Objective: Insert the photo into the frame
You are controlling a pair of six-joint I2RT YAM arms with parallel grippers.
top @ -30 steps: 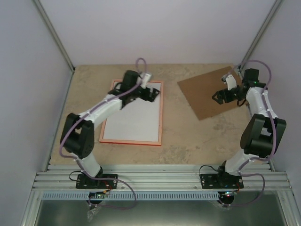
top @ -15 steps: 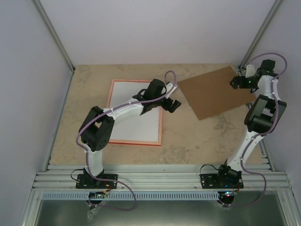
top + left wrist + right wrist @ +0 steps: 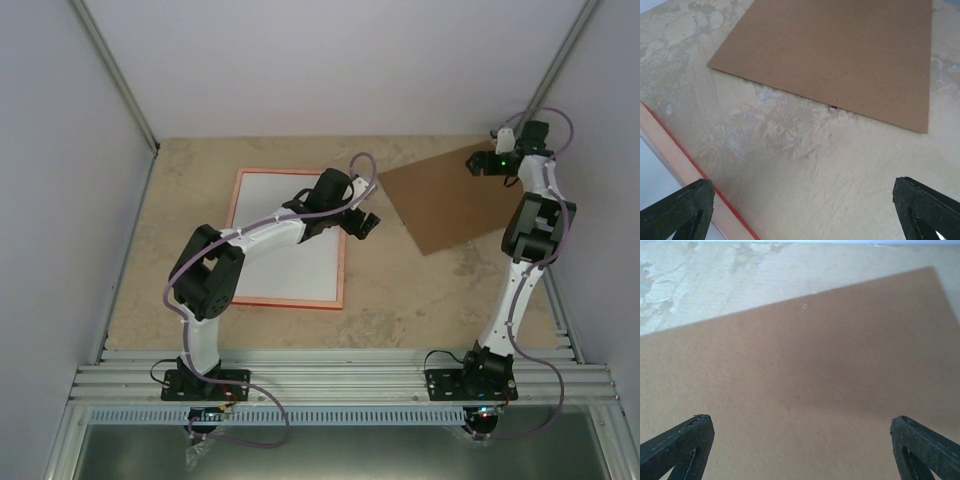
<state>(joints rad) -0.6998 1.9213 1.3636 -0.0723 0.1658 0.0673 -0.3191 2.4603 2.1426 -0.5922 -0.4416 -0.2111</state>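
The frame (image 3: pixel 343 262) lies back up on the left of the table, pale orange-pink with a thin red edge. The photo (image 3: pixel 280 262) lies inside it, white back up. My left gripper (image 3: pixel 364 223) is open and empty just past the frame's right edge, over bare table. In the left wrist view (image 3: pixel 802 212) the frame's edge (image 3: pixel 682 167) and a sliver of the photo (image 3: pixel 646 162) show at the lower left. My right gripper (image 3: pixel 474 163) is open and empty above the far right corner of the brown cardboard board (image 3: pixel 450 200); the right wrist view (image 3: pixel 800 450) shows mostly that board (image 3: pixel 805 370).
The cardboard board (image 3: pixel 840 50) lies flat at the back right, tilted, its near corner close to the frame. Grey walls with metal posts close in the left, right and far sides. A metal rail (image 3: pixel 340 375) runs along the near edge.
My left gripper moved from the frame's top edge to the right, off the frame. My right arm stretched down and back, taking its gripper from the board's middle to its far corner.
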